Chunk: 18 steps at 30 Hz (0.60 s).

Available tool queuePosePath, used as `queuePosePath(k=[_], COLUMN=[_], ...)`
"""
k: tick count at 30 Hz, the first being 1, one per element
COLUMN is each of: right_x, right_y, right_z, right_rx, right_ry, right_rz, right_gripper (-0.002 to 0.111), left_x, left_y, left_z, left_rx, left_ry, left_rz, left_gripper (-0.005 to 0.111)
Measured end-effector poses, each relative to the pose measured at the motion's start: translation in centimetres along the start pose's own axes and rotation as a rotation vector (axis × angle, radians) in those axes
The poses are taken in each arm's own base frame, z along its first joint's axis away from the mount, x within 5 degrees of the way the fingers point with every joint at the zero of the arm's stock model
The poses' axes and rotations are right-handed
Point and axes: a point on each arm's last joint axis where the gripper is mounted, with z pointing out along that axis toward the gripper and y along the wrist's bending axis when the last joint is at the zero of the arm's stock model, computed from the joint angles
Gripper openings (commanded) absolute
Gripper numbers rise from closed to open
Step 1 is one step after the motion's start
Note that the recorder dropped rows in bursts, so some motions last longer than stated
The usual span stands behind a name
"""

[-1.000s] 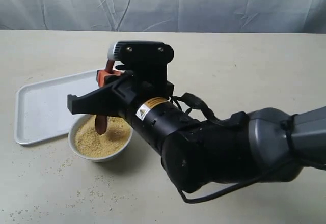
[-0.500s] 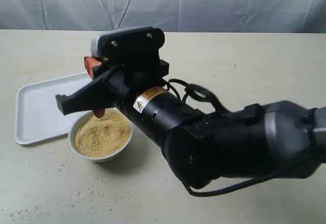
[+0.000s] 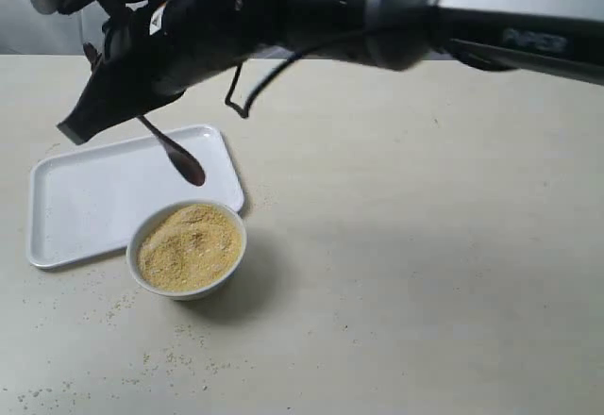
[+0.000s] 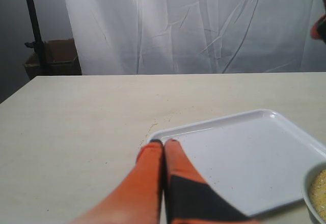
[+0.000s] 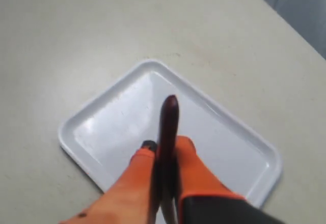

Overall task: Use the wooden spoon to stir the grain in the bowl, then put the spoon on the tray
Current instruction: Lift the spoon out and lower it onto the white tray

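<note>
Hanging from the right gripper (image 5: 165, 146), the one wooden spoon (image 3: 179, 158) slants down over the one tray (image 3: 66, 217). The gripper's two orange fingers (image 5: 196, 168) pinch the thin handle between them. The small dark head is the lowest part, above the end of the tray nearest the bowl (image 3: 186, 292). The head does not touch the white surface.

The single white bowl stands just beside the tray's edge, heaped with grain (image 3: 189, 248). A scatter of stray specks (image 3: 160, 354) lies on the table (image 3: 425, 245) in front of it.

The left gripper (image 4: 163, 142) holds nothing — its two orange fingers are pressed together tip to tip. In its own wrist view it sits beside a corner of the tray. The exterior view shows only the right arm, reaching across from the right.
</note>
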Motion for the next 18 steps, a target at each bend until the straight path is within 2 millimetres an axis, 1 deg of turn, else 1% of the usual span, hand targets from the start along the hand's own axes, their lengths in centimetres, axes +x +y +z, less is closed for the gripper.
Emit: queuePosePath(k=[4, 7, 10, 12, 13, 14, 15, 16, 17, 18], right_x=[-0.8, -1.1, -0.6, 0.1, 0.5, 1.4, 1.6, 2.1, 2.1, 1.9], right_y=[-1.7, -2.9, -3.5, -3.4, -3.2, -2.4, -1.8, -0.5, 0.1, 1.3], right_z=[2.6, 4.9, 7.4, 9.1, 10.0, 11.6, 12.1, 13.0, 13.2, 13.4], right_rx=[0.041, 0.102, 0.135, 0.142, 0.142, 0.141, 0.149, 0.16, 0.166, 0.175], right_ry=[0.164, 0.223, 0.254, 0.274, 0.283, 0.307, 0.318, 0.35, 0.357, 0.362], right_rz=[-0.156, -0.244, -0.289, -0.306, -0.319, -0.351, -0.382, -0.448, -0.476, -0.526], right_gripper=[-0.001, -0.001, -0.001, -0.001, -0.001, -0.001, -0.001, -0.001, -0.001, -0.001], left_x=[0.0, 0.0, 0.0, 0.0, 0.0, 0.0, 0.0, 0.0, 0.0, 0.0], left_y=[0.0, 0.0, 0.0, 0.0, 0.0, 0.0, 0.0, 0.0, 0.0, 0.0], left_z=[0.0, 0.0, 0.0, 0.0, 0.0, 0.0, 0.0, 0.0, 0.0, 0.0], left_rx=[0.0, 0.0, 0.0, 0.0, 0.0, 0.0, 0.0, 0.0, 0.0, 0.0], left_ry=[0.0, 0.0, 0.0, 0.0, 0.0, 0.0, 0.0, 0.0, 0.0, 0.0], left_rz=[0.0, 0.0, 0.0, 0.0, 0.0, 0.0, 0.0, 0.0, 0.0, 0.0], left_gripper=[0.0, 0.0, 0.0, 0.0, 0.0, 0.0, 0.0, 0.0, 0.0, 0.0])
